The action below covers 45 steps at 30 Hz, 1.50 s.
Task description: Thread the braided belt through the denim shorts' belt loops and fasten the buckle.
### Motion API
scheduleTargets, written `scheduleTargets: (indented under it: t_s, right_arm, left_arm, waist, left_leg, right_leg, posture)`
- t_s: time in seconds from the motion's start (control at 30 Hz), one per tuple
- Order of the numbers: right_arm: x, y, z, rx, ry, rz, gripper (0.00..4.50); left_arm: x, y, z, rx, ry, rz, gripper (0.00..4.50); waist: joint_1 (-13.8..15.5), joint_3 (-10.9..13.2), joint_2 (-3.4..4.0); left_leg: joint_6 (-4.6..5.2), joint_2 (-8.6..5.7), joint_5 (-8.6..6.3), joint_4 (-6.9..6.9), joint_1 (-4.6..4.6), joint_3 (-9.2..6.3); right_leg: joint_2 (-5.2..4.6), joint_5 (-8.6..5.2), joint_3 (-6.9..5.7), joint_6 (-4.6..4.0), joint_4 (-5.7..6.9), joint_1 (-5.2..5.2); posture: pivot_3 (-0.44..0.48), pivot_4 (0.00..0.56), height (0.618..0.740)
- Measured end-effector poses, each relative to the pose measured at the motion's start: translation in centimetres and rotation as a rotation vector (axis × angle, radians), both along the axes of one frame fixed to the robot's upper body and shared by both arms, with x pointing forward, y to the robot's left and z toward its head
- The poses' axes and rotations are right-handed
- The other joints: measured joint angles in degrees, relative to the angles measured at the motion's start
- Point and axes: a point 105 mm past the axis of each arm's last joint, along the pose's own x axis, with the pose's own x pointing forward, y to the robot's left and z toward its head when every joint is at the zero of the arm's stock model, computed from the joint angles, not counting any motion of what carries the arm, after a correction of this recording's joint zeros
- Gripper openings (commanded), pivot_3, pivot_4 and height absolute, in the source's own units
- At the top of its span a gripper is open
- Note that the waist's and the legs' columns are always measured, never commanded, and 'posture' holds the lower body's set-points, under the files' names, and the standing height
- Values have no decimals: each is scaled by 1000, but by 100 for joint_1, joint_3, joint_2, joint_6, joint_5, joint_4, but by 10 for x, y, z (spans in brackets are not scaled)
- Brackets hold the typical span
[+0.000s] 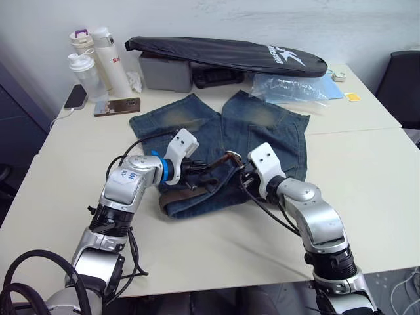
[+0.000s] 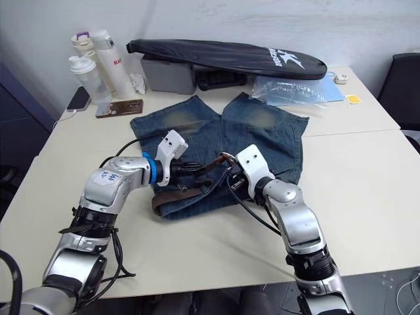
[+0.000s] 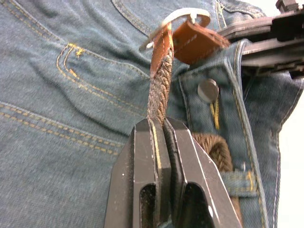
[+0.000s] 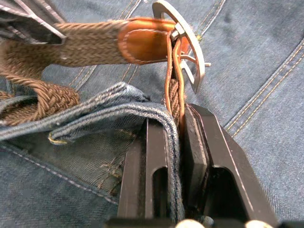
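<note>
The denim shorts [image 1: 223,147] lie flat at the centre of the frame on the table [image 1: 367,177], waistband toward the lower edge. Over the waistband both grippers meet. The left gripper [image 3: 160,130] is clamped on the braided belt [image 3: 159,90] just below the buckle [image 4: 183,40]. The right gripper [image 4: 175,118] pinches the belt together with a fold of denim waistband beside the buckle.

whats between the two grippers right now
The buckle end of the braided belt, held taut over the denim shorts between left gripper and right gripper, seen in both wrist views.
</note>
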Motion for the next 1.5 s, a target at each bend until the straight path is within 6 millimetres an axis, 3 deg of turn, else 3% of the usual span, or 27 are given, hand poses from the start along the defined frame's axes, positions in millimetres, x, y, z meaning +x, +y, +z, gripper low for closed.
scheduleTargets:
  t_s: [0.33,0.67,1.03,1.1,1.13,1.3,1.33,1.37,1.5]
  right_arm:
    - [-1,0,0,2,1,5,10]
    - [-9,6,4,-75,-31,79,10]
    - [-18,10,-4,-150,-26,153,10]
    - [-18,9,-4,-143,-23,155,1044]
    - [-19,10,-3,-130,-17,166,1304]
    - [-24,12,5,-130,-39,205,3464]
    - [-24,11,7,-135,-47,205,3683]
    - [-22,9,15,-149,-74,206,4336]
    - [-21,2,34,-173,-132,206,4459]
  left_arm:
    - [1,-4,3,-13,-10,1,0]
    - [3,-27,12,-63,-34,-22,0]
    - [2,-35,9,-79,-11,-26,0]
    - [2,-35,9,-80,-11,-27,0]
    - [2,-35,9,-80,-12,-27,0]
    - [2,-35,11,-79,-16,-27,0]
    - [2,-36,10,-77,-15,-31,0]
    - [0,-38,9,-71,-14,-41,0]
    - [0,-40,8,-66,-17,-50,0]
  waist:
    - [1,0,0]
    - [5,1,-1]
    - [7,1,-2]
    - [6,1,-2]
    - [7,1,-2]
    - [10,2,-3]
    - [10,2,-3]
    - [11,2,-3]
    - [25,2,-3]
  left_leg:
    - [-3,0,2,-3,0,0]
    - [-4,-7,2,-6,-1,1]
    - [-6,-6,3,-8,-1,1]
    - [-7,-5,4,-8,-1,1]
    - [-7,-5,4,-8,-1,1]
    - [-7,-5,4,-8,-1,1]
    - [-8,-6,4,-7,-2,1]
    - [-10,-6,6,-6,-2,1]
    - [-11,-6,6,-7,-2,-1]
  right_leg:
    - [0,0,0,0,-4,0]
    - [1,0,0,1,-13,1]
    - [4,1,-1,1,-18,2]
    - [4,0,-2,1,-19,2]
    - [4,0,-2,1,-19,2]
    - [3,1,-2,1,-20,2]
    - [3,1,-2,1,-20,2]
    - [2,1,-2,3,-20,3]
    - [0,1,-3,3,-24,5]
  posture:
    - [0,150,740]
    - [0,150,740]
    - [0,150,740]
    - [0,150,740]
    - [0,150,740]
    - [0,150,740]
    - [0,150,740]
    - [0,150,740]
    - [0,150,740]
